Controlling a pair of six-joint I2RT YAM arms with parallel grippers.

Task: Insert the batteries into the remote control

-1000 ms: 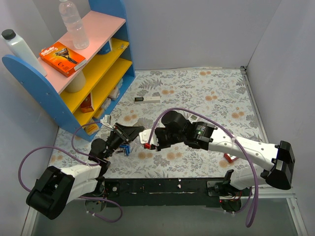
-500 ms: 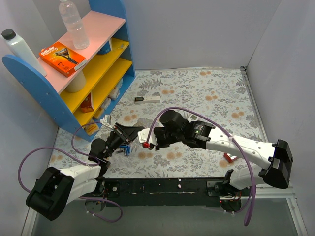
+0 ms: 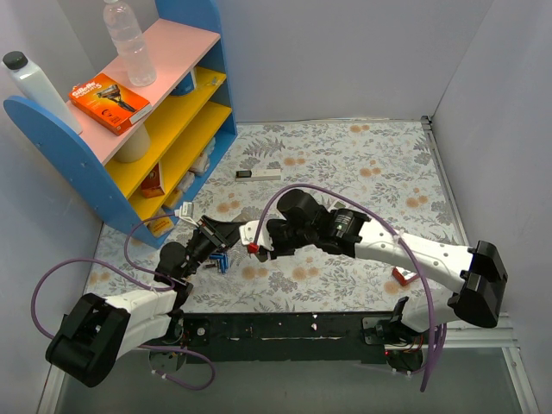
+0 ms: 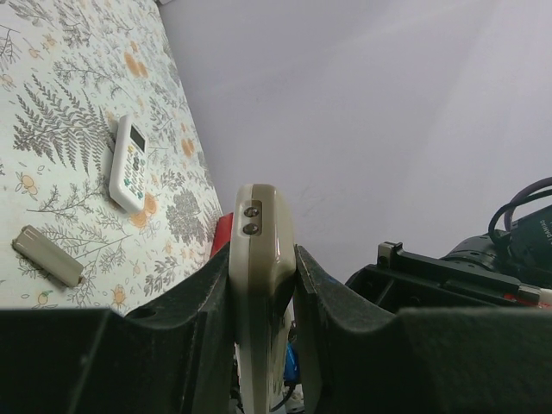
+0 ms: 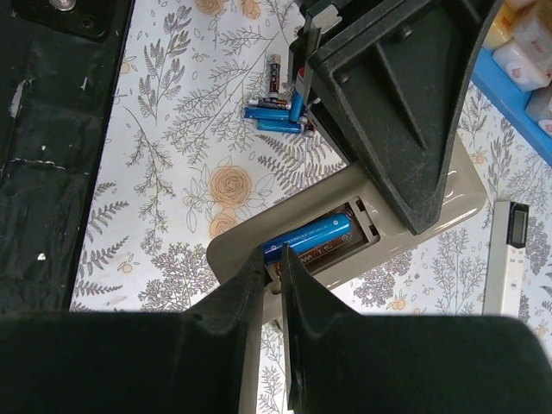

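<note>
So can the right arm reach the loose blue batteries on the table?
Probably, but it's tight. The batteries lie uncovered just beyond the remote control, where the right gripper is working. The left gripper, clamped on that remote, crowds one side of them.

Can't see remote control (image 5: 250,250) far end behind left gripper (image 4: 263,293). Can't make out seated battery (image 5: 315,237) terminal under right gripper (image 5: 272,263) tips. Can't count loose batteries (image 5: 272,116), partly covered beside left finger.

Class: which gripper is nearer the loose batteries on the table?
Left. The left gripper, clamping the remote control, is beside the loose batteries; the right gripper is farther, at the battery compartment.
</note>
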